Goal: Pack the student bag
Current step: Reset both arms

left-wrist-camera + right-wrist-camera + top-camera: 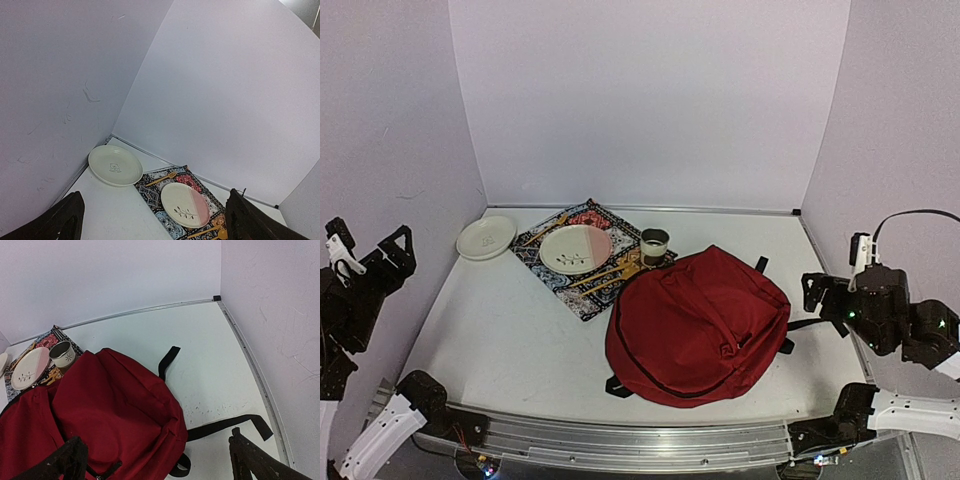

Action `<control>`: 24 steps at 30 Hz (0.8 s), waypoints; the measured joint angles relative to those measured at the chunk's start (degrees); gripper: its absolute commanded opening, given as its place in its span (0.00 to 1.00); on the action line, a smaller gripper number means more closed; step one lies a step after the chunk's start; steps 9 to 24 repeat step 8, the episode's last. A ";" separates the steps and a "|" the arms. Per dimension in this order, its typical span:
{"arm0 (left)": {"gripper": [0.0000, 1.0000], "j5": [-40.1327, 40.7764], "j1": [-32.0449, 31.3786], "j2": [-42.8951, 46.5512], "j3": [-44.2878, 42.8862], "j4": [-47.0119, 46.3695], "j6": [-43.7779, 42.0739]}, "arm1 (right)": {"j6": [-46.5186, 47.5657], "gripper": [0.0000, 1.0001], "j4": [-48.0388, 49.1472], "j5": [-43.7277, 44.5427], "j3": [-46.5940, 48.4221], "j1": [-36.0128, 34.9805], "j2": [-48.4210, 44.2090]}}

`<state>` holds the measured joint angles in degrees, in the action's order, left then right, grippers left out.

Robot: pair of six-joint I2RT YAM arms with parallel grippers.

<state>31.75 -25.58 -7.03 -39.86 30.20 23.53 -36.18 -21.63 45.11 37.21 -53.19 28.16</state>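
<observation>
The bulging red fabric backpack lay flat toward the near right of the white table, its black straps trailing off toward the right edge. And its zip looked drawn shut, though the wrist view only caught part of the seam, so I couldn't swear to it.

Over by the far left sat a patterned placemat carrying a cream-and-pink plate, golden cutlery and a small metal cup, with a plain cream dish just beside the mat near the left edge.

Both arms hung back at the sides, the left gripper and the right gripper each with fingers spread and nothing between them.

How far along? A full, closed bag fitted a packing job finished; it equally fitted a bag waiting to be opened. No school items showed outside it.
</observation>
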 measured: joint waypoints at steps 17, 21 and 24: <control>0.99 0.68 0.00 -0.19 0.00 0.03 0.00 | -1.13 0.98 -0.26 0.15 0.66 0.00 0.61; 0.99 0.68 0.00 -0.19 0.00 0.03 0.00 | -1.13 0.98 -0.26 0.15 0.66 0.00 0.61; 0.99 0.68 0.00 -0.19 0.00 0.03 0.00 | -1.13 0.98 -0.26 0.15 0.66 0.00 0.61</control>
